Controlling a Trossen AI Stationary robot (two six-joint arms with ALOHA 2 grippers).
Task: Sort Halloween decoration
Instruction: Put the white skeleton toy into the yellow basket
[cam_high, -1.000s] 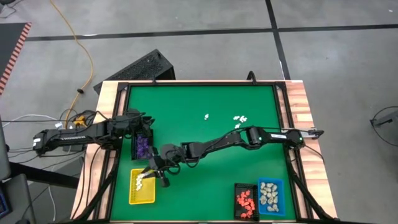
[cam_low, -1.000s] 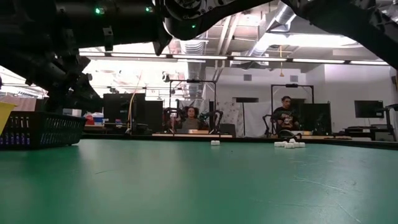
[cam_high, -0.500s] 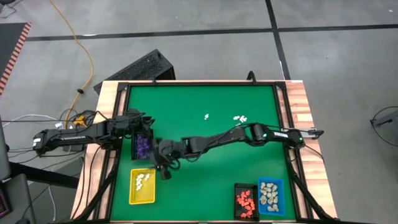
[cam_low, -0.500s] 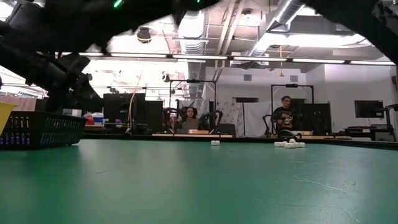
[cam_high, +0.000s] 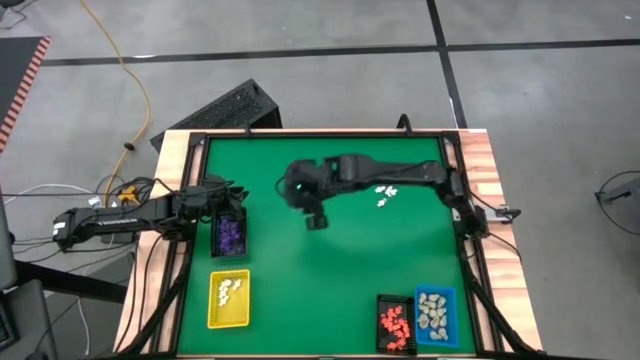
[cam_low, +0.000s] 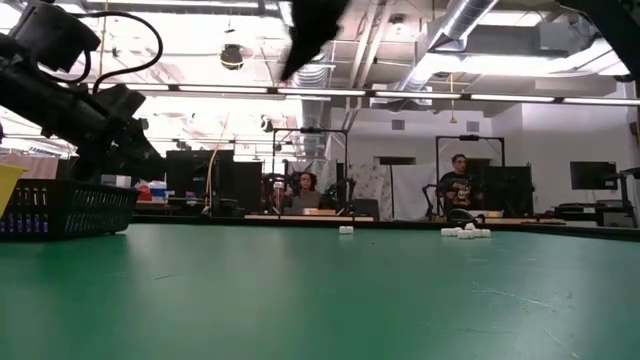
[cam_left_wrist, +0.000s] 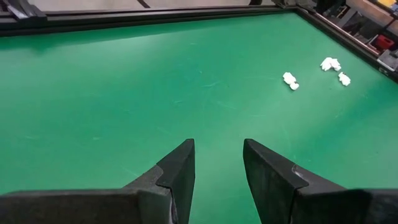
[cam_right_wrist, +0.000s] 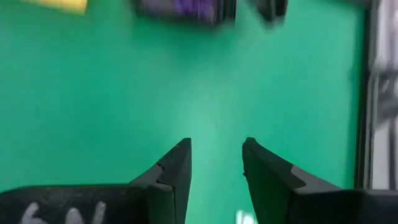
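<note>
Now 4 white figurines (cam_left_wrist: 290, 81) loose; both grippers (cam_right_wrist: 214, 163) spread, empty; 4 trays (cam_high: 229, 300).

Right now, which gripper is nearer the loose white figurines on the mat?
Right. The right gripper hangs just beside the white figurines; the left gripper sits far across, over the black tray.

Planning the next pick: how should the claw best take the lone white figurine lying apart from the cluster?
Probably straight from above, fingers straddling its narrow middle: the lone white figurine lies flat on bare mat, clear of the white cluster, so the open right claw has room on both sides.
</note>
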